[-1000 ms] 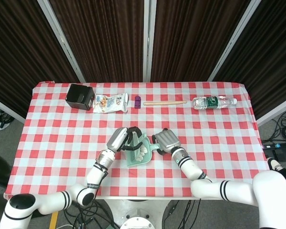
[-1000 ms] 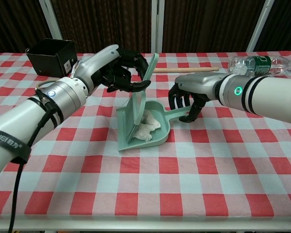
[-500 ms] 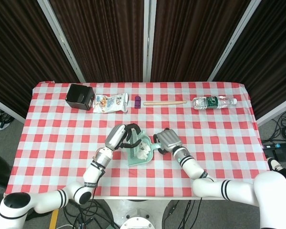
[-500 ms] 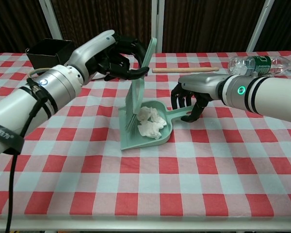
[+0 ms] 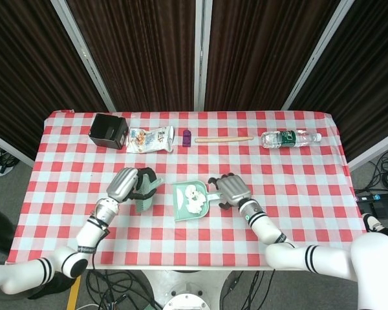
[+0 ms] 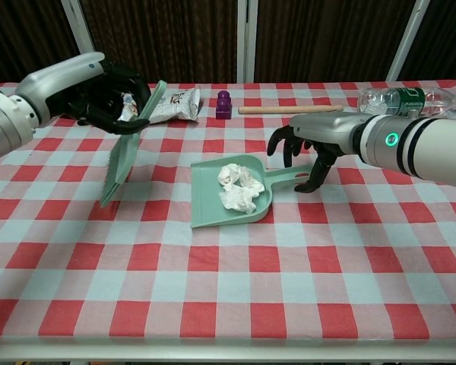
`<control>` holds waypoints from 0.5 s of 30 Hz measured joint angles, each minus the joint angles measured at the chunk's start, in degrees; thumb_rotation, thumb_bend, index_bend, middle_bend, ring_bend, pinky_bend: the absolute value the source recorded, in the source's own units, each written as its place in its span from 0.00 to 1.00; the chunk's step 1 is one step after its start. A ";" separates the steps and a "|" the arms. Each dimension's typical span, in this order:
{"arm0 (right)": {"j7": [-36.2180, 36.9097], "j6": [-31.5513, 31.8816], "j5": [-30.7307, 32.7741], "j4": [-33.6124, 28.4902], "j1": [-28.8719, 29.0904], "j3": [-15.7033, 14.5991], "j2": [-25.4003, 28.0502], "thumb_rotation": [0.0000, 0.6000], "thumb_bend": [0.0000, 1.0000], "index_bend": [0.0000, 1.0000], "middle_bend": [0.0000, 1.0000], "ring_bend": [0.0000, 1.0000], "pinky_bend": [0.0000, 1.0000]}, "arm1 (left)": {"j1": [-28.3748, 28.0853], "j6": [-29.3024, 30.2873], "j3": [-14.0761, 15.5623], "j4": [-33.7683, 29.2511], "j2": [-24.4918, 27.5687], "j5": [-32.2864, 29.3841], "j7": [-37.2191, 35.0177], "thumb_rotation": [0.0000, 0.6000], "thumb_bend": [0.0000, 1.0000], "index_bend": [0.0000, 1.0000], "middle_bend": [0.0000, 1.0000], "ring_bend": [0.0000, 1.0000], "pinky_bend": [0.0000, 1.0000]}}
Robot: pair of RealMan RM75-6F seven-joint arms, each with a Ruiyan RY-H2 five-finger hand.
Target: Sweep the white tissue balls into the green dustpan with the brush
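Found the white tissue balls (image 6: 239, 186) already lying inside the green plastic dustpan (image 6: 205, 199), centre of the chest view, bunched toward its back wall; spotted none loose on the red-and-white checked tablecloth (image 6: 228, 304). Judged the sweeping done, with only the put-down or hand-off left. Key relation: lay flat with its long axis running from the open mouth at lower left to the stub handle (image 6: 287, 178) pointing toward the right of the frame, straight at the right hand (image 6: 308, 152). Hovered that hand arched over the handle's end, fingers spread and clasping nothing, one fingertip down by the cloth just beside the handle; couldn't tell real contact from either view. Clearly the nearer hand to the pan, so any lift or shift of it would fall to that side. Kept the pale green brush (image 6: 126, 141) clenched in the left hand (image 6: 106, 95) at upper left of the chest view, tilted, bristles low toward the cloth, well apart from the pan. Same layout from the head view: left hand (image 5: 126, 185) with brush (image 5: 149, 194) left of centre, dustpan (image 5: 181, 208) in the middle, right hand (image 5: 231, 190) just right of it.
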 measured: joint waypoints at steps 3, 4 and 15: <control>0.45 1.26 -0.92 -1.74 -0.68 0.13 1.75 1.00 0.15 0.15 0.32 0.21 0.20 | 0.07 -1.65 0.57 -0.10 1.03 -2.40 6.55 1.00 0.50 0.52 0.52 0.74 0.91; 0.56 1.74 -1.30 -2.33 -0.94 0.14 2.42 1.00 0.15 0.15 0.32 0.21 0.19 | 0.04 -2.15 0.74 -0.11 1.26 -3.21 8.78 1.00 0.50 0.52 0.52 0.74 0.91; 1.75 7.80 -6.85 -9.70 -6.16 -1.28 13.25 1.00 0.15 0.13 0.31 0.21 0.19 | -1.63 -7.08 1.95 -2.46 1.86 -17.16 34.47 1.00 0.29 0.28 0.38 0.68 0.91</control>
